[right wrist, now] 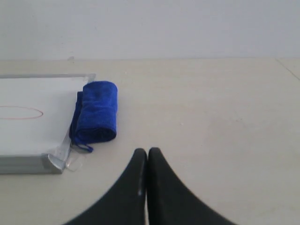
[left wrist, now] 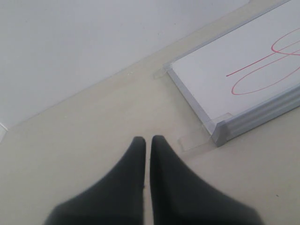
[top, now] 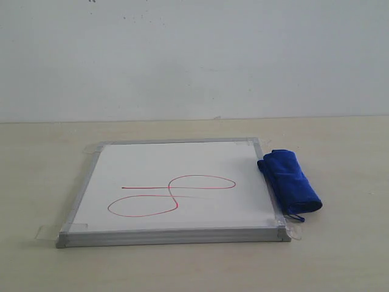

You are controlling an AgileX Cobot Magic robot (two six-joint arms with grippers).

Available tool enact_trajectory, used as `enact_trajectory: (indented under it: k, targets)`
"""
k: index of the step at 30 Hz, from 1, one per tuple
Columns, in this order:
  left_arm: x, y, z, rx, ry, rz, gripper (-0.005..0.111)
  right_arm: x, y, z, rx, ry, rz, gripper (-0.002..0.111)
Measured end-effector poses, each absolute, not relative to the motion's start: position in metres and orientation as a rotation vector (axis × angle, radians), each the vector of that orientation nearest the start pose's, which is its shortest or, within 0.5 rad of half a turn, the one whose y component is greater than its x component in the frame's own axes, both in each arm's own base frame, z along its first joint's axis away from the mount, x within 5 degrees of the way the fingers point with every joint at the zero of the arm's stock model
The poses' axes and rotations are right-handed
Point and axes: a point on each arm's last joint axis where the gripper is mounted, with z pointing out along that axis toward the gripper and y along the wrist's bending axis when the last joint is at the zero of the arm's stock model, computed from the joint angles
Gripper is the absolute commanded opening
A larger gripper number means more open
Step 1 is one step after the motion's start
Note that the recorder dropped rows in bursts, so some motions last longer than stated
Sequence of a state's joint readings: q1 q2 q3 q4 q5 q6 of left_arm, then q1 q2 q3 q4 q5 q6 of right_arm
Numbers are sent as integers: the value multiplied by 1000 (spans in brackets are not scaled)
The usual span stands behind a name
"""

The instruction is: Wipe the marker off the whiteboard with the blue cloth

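Right gripper (right wrist: 147, 150) closed, away from blue cloth (right wrist: 95, 111)

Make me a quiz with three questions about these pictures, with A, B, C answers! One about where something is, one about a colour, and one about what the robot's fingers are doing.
1. In the exterior view, where is the cloth compared with the board?
A. On its middle.
B. Against its right edge.
C. Behind its far edge.

2. What colour is the marker line?
A. Green.
B. Red.
C. Black.

3. How are the right fingers?
A. Wide open.
B. Shut on the cloth.
C. Shut, holding nothing.

Answers:
1 B: the cloth lies along the board's right frame.
2 B: the loop and stroke are red.
3 C: the fingers meet with nothing between them, and the cloth lies apart from them.
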State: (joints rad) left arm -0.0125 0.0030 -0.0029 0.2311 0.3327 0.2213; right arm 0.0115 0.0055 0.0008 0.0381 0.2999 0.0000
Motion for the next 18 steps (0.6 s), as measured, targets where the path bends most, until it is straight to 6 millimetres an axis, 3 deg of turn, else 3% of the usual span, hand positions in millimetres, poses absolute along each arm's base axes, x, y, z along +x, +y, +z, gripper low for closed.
enact_trajectory:
  k: [12,18]
  targets:
    - [54,6,185,357,1788,371,4,56,0,218,23,1425,41,0]
    - [54,6,185,357,1788,371,4,54,0,227,18,1356,33,0]
